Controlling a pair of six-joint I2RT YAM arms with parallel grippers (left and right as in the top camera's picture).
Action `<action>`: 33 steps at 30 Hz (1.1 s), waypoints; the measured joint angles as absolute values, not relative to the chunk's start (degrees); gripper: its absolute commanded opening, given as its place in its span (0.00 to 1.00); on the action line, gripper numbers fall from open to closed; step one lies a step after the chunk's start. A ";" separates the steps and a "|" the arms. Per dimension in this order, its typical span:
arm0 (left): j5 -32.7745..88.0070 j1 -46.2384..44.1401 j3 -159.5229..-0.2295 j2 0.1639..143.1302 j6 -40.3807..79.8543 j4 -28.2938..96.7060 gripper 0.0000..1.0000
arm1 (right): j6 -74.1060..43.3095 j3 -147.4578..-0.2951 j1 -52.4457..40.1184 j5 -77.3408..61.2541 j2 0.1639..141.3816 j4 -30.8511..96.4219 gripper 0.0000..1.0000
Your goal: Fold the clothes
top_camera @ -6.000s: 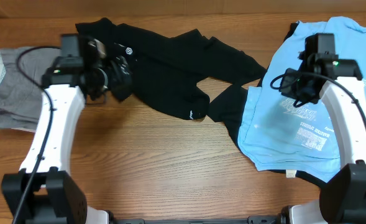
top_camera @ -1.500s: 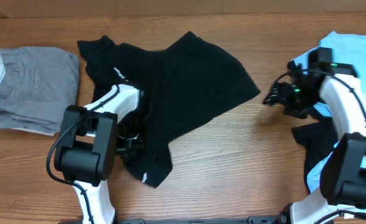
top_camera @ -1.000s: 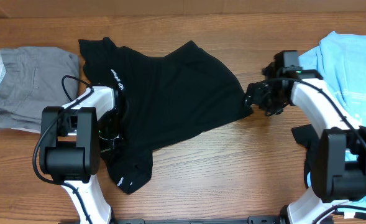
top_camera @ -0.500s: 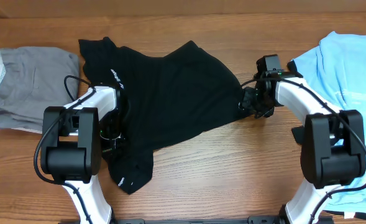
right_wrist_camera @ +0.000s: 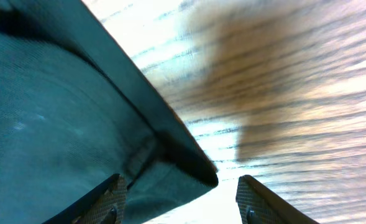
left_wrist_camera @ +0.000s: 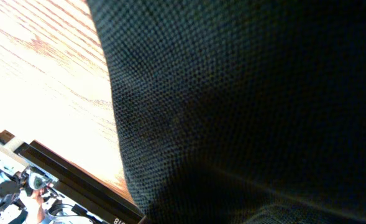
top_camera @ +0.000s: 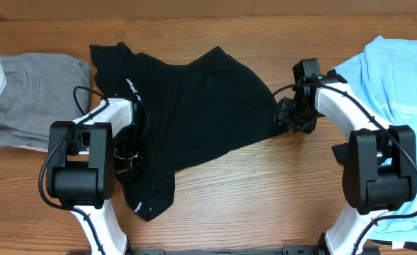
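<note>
One black tee (top_camera: 194,106) lies spread, long axis running lower-left to upper-right.

Robot lab, wood tbl (top_camera: 265,198)

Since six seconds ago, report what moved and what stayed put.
The black tee was pulled leftward and spread out, clear of the light blue tee, which got bunched at the right edge. The right gripper swung left to the black tee's right corner, jaws open. The grey folded pile stayed.
</note>
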State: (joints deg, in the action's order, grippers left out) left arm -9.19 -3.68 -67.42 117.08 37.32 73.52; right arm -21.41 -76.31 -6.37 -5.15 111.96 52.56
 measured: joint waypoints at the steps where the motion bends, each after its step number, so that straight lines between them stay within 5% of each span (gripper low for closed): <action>1: -9.19 -3.68 -67.42 117.08 37.32 73.52 0.04 | -21.56 -76.82 -6.37 -5.02 111.92 52.84 0.61; 33: -9.19 -3.68 -67.42 117.08 36.93 73.43 0.04 | -29.02 -77.21 -11.62 -4.08 114.08 52.18 0.52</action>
